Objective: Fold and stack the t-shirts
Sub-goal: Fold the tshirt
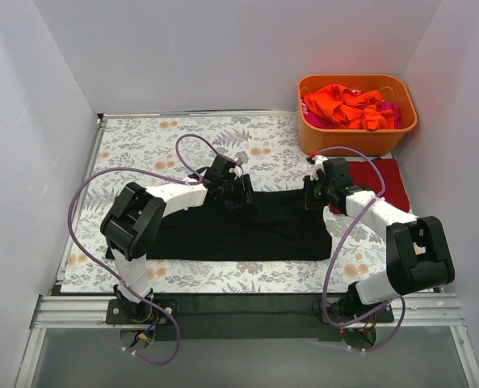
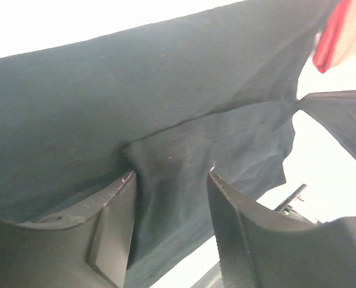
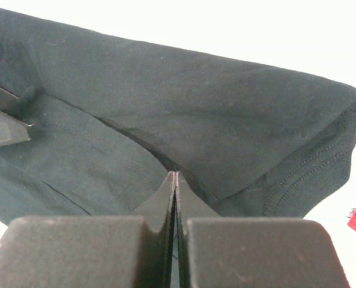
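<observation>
I count one large black fabric t-shirt (image 1: 247, 230) at both my jaws, one dark red fabric shirt (image 1: 392, 182) right of my right jaws, one rigid orange plastic tub (image 1: 356, 142) beyond them holding bright orange shirts (image 1: 344, 105) I cannot separate, one leaf-print tablecloth (image 1: 142, 145) beneath.

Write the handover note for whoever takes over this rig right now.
The left end effector is open, fingers astride a raised fold of the large black fabric t-shirt.
The right end effector is shut, apparently pinching the same shirt's far edge.
The black shirt lies spread on the floral leaf-print tablecloth. The dark red fabric t-shirt lies flat by its right end. The bright orange fabric shirts and a pink one sit crumpled in the rigid orange plastic tub.
Done: no stack visible.
Left: fold the black shirt, fold the tub's shirts, stack all.
</observation>
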`<state>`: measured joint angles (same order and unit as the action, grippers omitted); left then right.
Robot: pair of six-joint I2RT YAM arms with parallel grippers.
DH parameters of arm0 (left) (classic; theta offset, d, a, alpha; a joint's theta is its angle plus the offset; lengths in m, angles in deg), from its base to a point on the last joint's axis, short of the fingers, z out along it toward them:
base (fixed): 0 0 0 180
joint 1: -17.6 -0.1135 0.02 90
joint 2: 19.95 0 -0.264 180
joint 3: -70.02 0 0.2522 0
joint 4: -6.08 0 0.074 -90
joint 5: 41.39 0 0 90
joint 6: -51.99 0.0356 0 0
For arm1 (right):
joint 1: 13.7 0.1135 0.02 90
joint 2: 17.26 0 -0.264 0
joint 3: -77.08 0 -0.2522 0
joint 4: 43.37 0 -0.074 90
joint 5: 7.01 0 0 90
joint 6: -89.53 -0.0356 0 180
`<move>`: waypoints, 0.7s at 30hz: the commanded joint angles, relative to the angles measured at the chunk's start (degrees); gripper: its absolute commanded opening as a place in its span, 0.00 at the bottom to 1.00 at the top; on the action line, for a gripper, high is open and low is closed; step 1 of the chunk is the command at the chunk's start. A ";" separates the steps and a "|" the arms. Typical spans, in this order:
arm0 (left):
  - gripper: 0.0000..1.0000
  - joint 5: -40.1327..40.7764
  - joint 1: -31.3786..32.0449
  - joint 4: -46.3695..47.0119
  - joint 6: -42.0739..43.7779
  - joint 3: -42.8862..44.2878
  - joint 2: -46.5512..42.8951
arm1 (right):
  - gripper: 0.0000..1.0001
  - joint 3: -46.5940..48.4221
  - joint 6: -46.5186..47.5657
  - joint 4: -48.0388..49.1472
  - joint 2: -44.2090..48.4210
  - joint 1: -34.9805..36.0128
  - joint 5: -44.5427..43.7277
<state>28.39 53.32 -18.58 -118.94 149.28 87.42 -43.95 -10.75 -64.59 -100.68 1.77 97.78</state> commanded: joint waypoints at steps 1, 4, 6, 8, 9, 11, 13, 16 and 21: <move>0.44 -2.10 0.31 1.93 -0.20 1.74 -1.02 | 0.01 -0.12 0.53 1.93 0.54 0.18 0.59; 0.38 -1.48 0.31 3.42 0.33 0.96 -1.55 | 0.01 -0.12 0.53 1.93 0.54 0.18 0.59; 0.34 -1.31 0.49 4.13 1.20 0.69 -1.99 | 0.01 -0.12 0.53 1.93 0.54 0.18 0.60; 0.26 -0.26 0.66 4.83 2.43 0.25 -2.26 | 0.01 -0.12 0.61 1.84 0.62 0.09 0.51; 0.24 0.19 0.66 5.09 2.87 0.07 -2.26 | 0.01 -0.12 0.62 1.84 0.54 0.09 0.51; 0.18 0.89 0.66 5.88 4.37 -0.54 -2.26 | 0.01 -0.21 0.62 1.93 0.54 0.18 0.33; 0.13 1.85 0.75 6.67 5.25 -0.98 -2.08 | 0.01 -0.39 0.62 1.84 0.54 0.18 0.07; 0.13 3.26 0.84 8.60 6.04 -2.65 -2.43 | 0.01 -0.47 0.53 1.84 0.36 0.09 -0.63; 0.13 6.51 0.93 13.26 5.08 -7.21 -3.48 | 0.01 -1.18 0.35 1.66 0.36 0.09 -2.65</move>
<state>31.73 53.94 -9.47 -114.46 144.43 87.29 -44.14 -10.77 -64.55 -100.68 1.77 96.88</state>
